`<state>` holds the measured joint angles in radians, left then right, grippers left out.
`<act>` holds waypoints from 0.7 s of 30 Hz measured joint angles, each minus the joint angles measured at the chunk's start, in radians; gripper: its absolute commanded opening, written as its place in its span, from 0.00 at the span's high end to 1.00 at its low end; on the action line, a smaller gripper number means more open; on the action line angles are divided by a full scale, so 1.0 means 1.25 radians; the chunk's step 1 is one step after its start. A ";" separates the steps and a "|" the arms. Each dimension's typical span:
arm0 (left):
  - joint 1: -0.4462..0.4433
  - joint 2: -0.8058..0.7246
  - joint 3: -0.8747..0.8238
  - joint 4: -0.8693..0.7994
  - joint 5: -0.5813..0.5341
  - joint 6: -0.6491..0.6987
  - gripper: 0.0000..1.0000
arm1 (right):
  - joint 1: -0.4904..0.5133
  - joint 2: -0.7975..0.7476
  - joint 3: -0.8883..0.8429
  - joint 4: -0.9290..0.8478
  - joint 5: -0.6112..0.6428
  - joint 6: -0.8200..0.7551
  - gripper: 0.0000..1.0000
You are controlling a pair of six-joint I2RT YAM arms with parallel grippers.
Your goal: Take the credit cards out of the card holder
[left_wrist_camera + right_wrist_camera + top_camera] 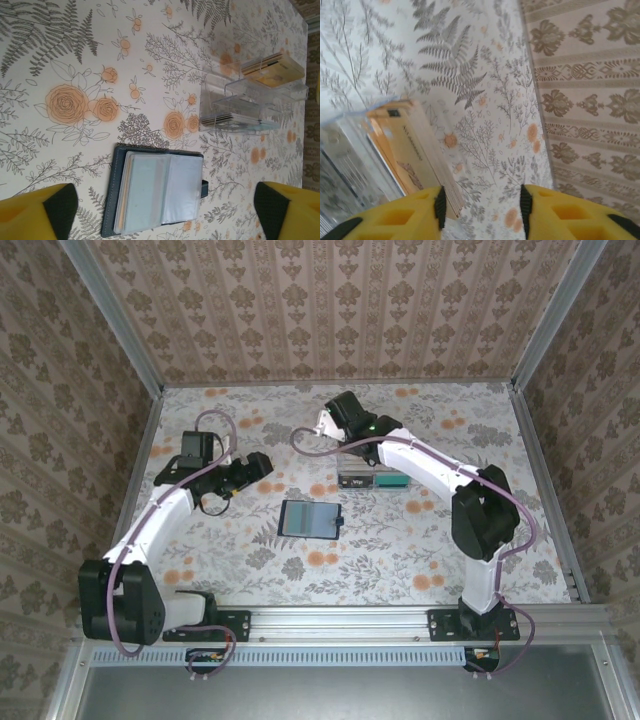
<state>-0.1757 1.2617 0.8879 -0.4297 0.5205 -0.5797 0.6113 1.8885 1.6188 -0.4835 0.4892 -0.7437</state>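
— How many card holders are on the table?
— One. The card holder lies open and flat near the middle, clear pockets facing up. It is on the near side of the clear box and not touching it.
— And boxes?
— One clear box, with three stacks of cards in it, each in its own compartment.
— How many cards are in the holder's pockets?
— I cannot tell; the sleeves are cloudy.
— Grippers?
— Two. The left gripper hovers to the left of the holder, fingers wide apart and empty. The right gripper hangs at the box's far side by the yellowish stack. Its fingers are parted more narrowly and hold nothing.
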 measured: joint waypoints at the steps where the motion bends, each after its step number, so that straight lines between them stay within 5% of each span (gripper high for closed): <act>1: -0.001 0.000 -0.006 0.010 0.004 0.001 0.20 | 0.001 -0.012 0.000 -0.011 -0.008 0.039 0.66; 5: -0.018 0.001 -0.028 0.027 0.009 -0.011 0.42 | 0.010 -0.089 -0.022 -0.042 -0.059 0.217 0.76; 10: -0.057 0.022 -0.052 0.042 0.012 -0.027 0.56 | 0.048 -0.221 -0.138 -0.046 -0.156 0.457 1.00; 16: -0.107 0.057 -0.092 0.063 0.014 -0.047 0.72 | 0.104 -0.234 -0.273 -0.043 -0.264 0.745 1.00; 21: -0.121 0.076 -0.121 0.068 0.014 -0.057 0.73 | 0.132 -0.192 -0.341 -0.029 -0.343 0.943 1.00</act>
<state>-0.3267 1.3567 0.7361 -0.3447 0.5381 -0.6510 0.7765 1.6485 1.1931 -0.5198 0.0608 0.4355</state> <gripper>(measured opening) 0.271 0.064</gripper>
